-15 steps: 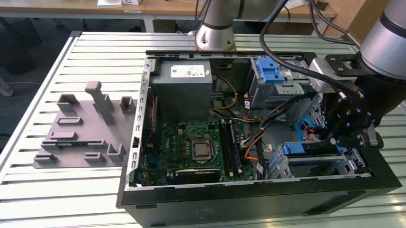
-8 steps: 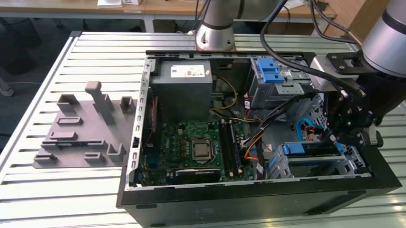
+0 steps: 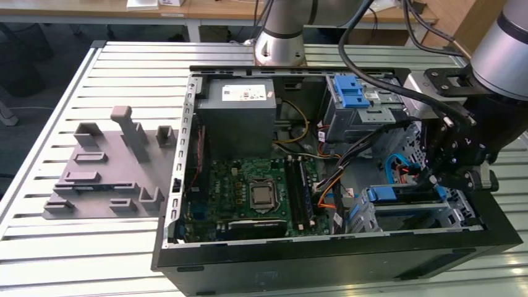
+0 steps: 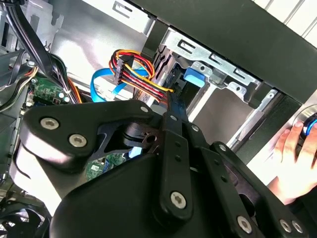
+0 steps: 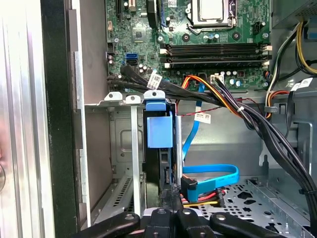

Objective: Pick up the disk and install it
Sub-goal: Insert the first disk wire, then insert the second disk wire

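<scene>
One flat silver-grey hard disk with blue plastic rails is the task's thing, and it sits on edge in the lower silver metal drive cage, at the exterior view's right of the open black computer tower case. In the first wrist view the disk shows end-on as a thin dark slab with its blue rail tab at the cage mouth, running between the cage's upright metal ribs; the rails look lined up with the slot, so it appears seated or nearly so.

The black linkage claw hangs inside the case, right at the disk's exposed end. In both wrist views its tip meets that narrow end, probably so a push runs straight along the slot. It is not clenched on the disk, merely pressed against it.

A flat blue data cable loops just beside the tip. The case lies on its side on the slatted metal table, leaving the bays open from above. A person's hand rests outside the case wall.
</scene>
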Robot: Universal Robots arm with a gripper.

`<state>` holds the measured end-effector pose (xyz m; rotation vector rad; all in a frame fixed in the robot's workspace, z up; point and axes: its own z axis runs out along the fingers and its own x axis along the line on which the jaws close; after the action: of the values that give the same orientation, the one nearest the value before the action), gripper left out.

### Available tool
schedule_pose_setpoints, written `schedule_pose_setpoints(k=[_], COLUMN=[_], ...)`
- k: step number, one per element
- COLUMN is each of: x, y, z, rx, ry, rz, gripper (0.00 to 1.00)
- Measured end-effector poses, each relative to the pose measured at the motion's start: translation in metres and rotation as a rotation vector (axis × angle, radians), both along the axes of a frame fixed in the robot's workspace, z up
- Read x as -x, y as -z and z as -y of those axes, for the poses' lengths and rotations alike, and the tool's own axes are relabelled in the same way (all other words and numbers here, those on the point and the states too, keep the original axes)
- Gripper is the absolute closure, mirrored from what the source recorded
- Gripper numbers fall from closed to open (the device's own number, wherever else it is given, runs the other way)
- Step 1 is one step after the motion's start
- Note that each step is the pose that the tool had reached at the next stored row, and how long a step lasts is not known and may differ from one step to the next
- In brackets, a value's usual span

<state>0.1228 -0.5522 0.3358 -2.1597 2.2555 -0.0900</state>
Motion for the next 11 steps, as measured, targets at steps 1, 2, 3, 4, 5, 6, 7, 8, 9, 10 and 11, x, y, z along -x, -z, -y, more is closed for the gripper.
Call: schedule_pose_setpoints(k=[1,2,3,4,5,6,7,8,9,10,11], x=[0.0,0.0,0.0,0.0,0.0,0.0,0.0,0.0,0.0,0.0,0.0], y=[-0.0002,-0.0003,-0.0006,-0.0011,-0.0017,-0.0024,-0.0029,-0.0038,-0.0043,-0.0046,-0.0051], z=[0.0,0.0,0.0,0.0,0.0,0.0,0.0,0.0,0.0,0.0,0.0], rx=[0.0002,0.0,0.0001,0.0003,0.0003,0.0003,0.0001,0.0,0.0,-0.0001,0.0], ry=[0.0,0.0,0.0,0.0,0.0,0.0,0.0,0.0,0.0,0.0,0.0], rz=[0.0,0.0,0.0,0.0,0.0,0.0,0.0,0.0,0.0,0.0,0.0], gripper=[0.89,0.89,0.89,0.89,0.89,0.89,0.89,0.89,0.89,0.89,0.89])
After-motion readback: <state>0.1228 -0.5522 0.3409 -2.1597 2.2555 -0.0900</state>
